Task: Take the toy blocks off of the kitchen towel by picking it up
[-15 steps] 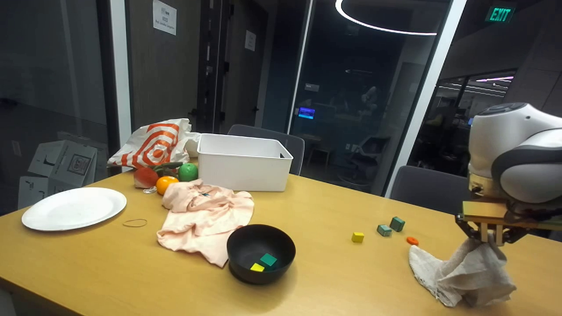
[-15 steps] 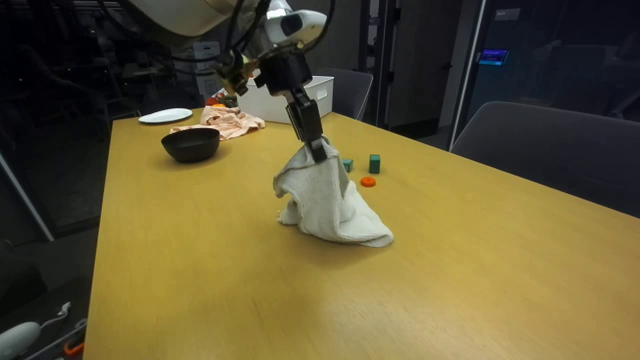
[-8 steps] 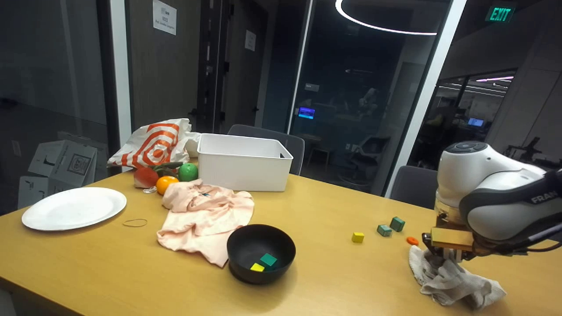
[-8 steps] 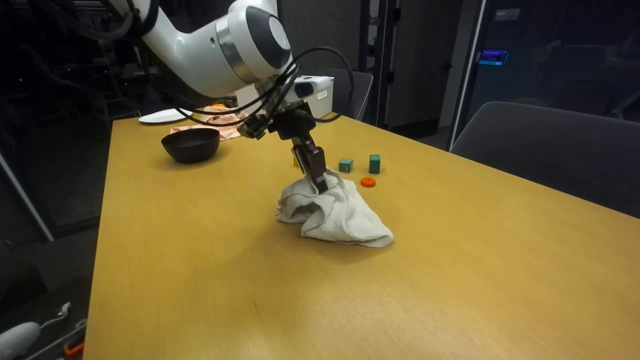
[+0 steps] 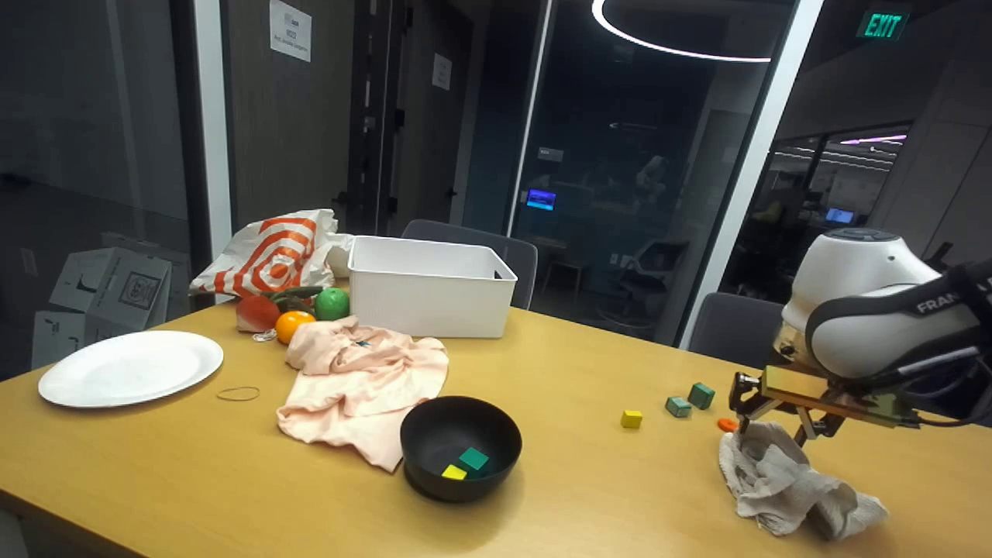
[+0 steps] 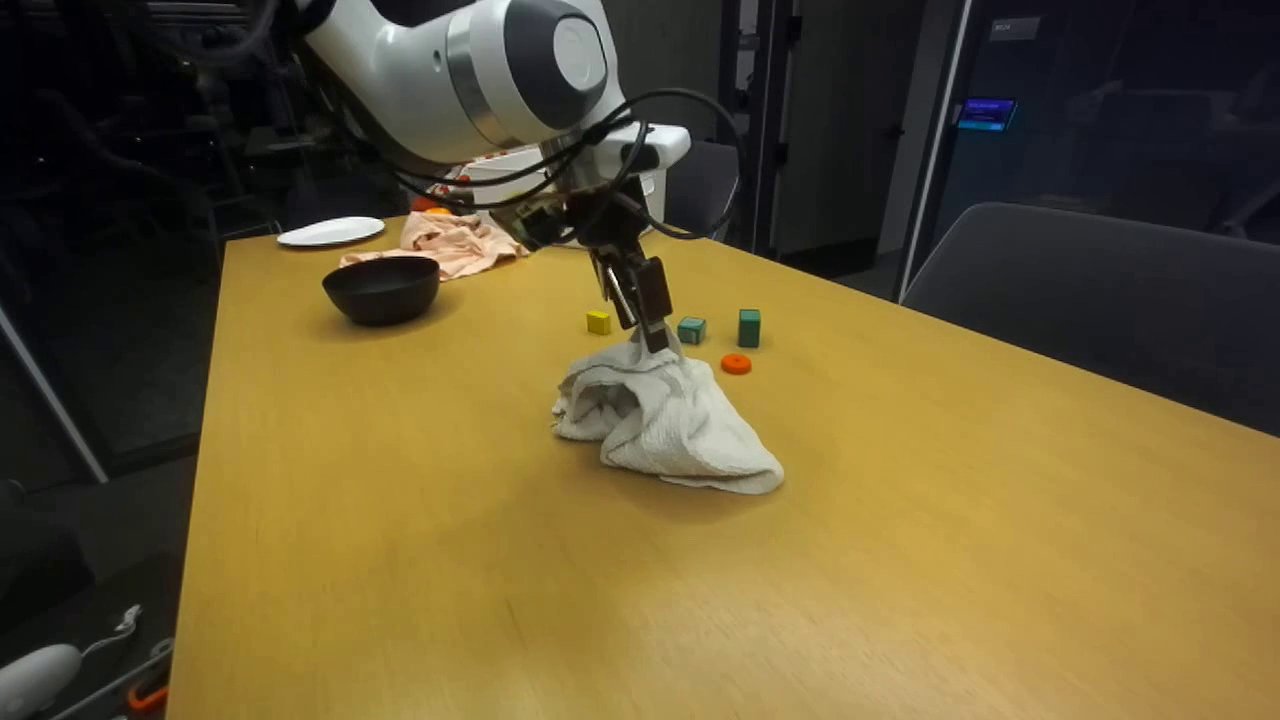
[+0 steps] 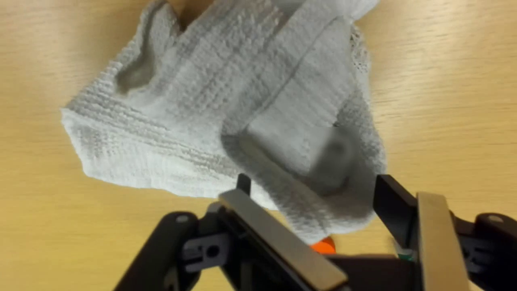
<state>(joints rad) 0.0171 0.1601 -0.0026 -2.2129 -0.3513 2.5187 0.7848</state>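
The fingers (image 7: 438,242) stand spread apart with nothing clamped between them, tips low at one edge of the kitchen towel (image 7: 226,109). I judge them set wide either to leave the towel or to take a fold of it; which, I cannot say. The towel lies crumpled on the tabletop (image 6: 620,580), one fold peaked toward the fingers, as bunched limp cloth tends to do.

Just beside the towel lies an orange disc (image 6: 736,364). A little farther from the towel sit a green block (image 6: 749,328), a teal block (image 6: 691,330) and a yellow block (image 6: 598,322), all directly on the tabletop. No block shows on the towel, so the clearing appears done. Well apart from the towel stands a black bowl (image 5: 461,422) holding a yellow piece (image 5: 455,472) and a green piece (image 5: 473,459), presumably a collecting place.

Not verified: whether the fingers touch the towel, and whether anything lies under its folds. In the wrist view the disc is partly hidden, and beside one finger only a sliver of green (image 7: 405,254) shows, too little to identify.
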